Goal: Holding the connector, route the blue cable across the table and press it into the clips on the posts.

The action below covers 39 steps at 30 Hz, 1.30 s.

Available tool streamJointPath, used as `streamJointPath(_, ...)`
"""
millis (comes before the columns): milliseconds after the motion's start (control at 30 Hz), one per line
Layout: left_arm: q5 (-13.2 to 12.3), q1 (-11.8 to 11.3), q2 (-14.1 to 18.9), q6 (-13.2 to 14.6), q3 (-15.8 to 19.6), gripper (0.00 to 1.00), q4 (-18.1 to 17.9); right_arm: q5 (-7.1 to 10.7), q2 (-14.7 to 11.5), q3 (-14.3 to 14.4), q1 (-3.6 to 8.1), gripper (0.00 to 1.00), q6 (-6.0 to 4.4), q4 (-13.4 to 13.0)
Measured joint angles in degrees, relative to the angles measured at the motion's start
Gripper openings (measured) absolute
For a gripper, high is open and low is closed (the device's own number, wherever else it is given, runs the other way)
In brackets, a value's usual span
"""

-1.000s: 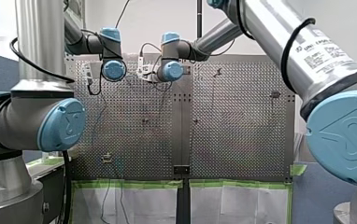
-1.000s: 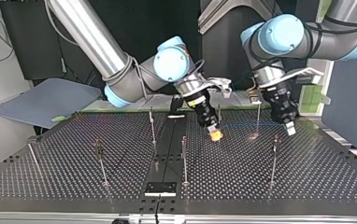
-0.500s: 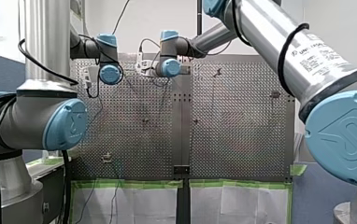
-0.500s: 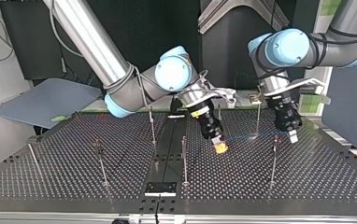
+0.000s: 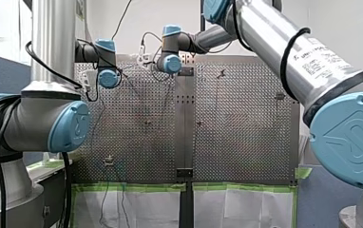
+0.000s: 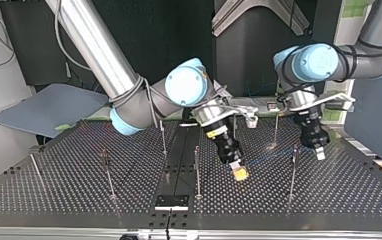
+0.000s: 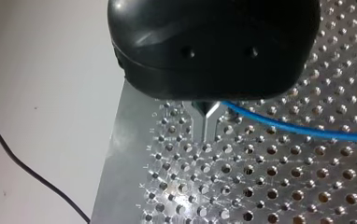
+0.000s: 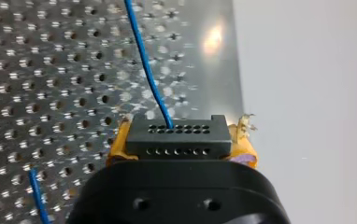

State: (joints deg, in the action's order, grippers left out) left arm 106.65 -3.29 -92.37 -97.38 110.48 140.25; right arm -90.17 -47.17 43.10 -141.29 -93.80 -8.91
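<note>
Over the bench [image 6: 329, 192] my right tool [image 6: 239, 171], holding the connector [image 8: 176, 138], and my left tool [image 7: 205, 122], pinching the blue cable [image 7: 289, 127], are now closer to the posts [image 6: 292, 172].

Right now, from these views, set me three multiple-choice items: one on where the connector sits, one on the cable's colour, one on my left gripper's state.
1. Where is the connector? A. between my right gripper's yellow pads B. lying loose, ungripped C. out of every view
2. The cable leaving it is: A. red B. blue C. green
3. My left gripper's fingers are: A. spread wide B. closed on the cable C. out of view
Key: 1 A, pads flank it in the right wrist view; 2 B, plainly blue there; 3 B, the metal tips meet where the cable starts.
</note>
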Motion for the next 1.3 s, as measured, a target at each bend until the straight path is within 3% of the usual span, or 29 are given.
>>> streamJointPath(233, -3.27, -1.74, -1.36, -2.05, -1.31, 0.0, -0.77, -0.9, 0.82, -2.01, 0.01, 0.0, 0.0, 0.63)
streamJointPath(500, -5.95, -3.26, -4.91, -3.07, -2.98, 0.0, -1.16, -3.07, 1.47, -2.16, 0.02, 0.0, 0.02, 1.67)
streamJointPath(933, -11.4, -4.72, -7.88, -4.29, -4.13, 0.0, -2.46, -4.14, 2.71, -2.18, 0.46, 0.0, 0.17, 1.78)
streamJointPath(1067, -11.85, -4.79, -7.9, -4.84, -4.2, 0.0, -2.57, -5.09, 2.72, -2.19, 0.64, 0.0, 0.21, 1.78)
streamJointPath(1300, -10.32, -5.25, -7.87, -6.21, -4.19, 0.0, -1.7, -5.29, 2.73, -2.18, 0.48, 0.0, 0.34, 1.83)
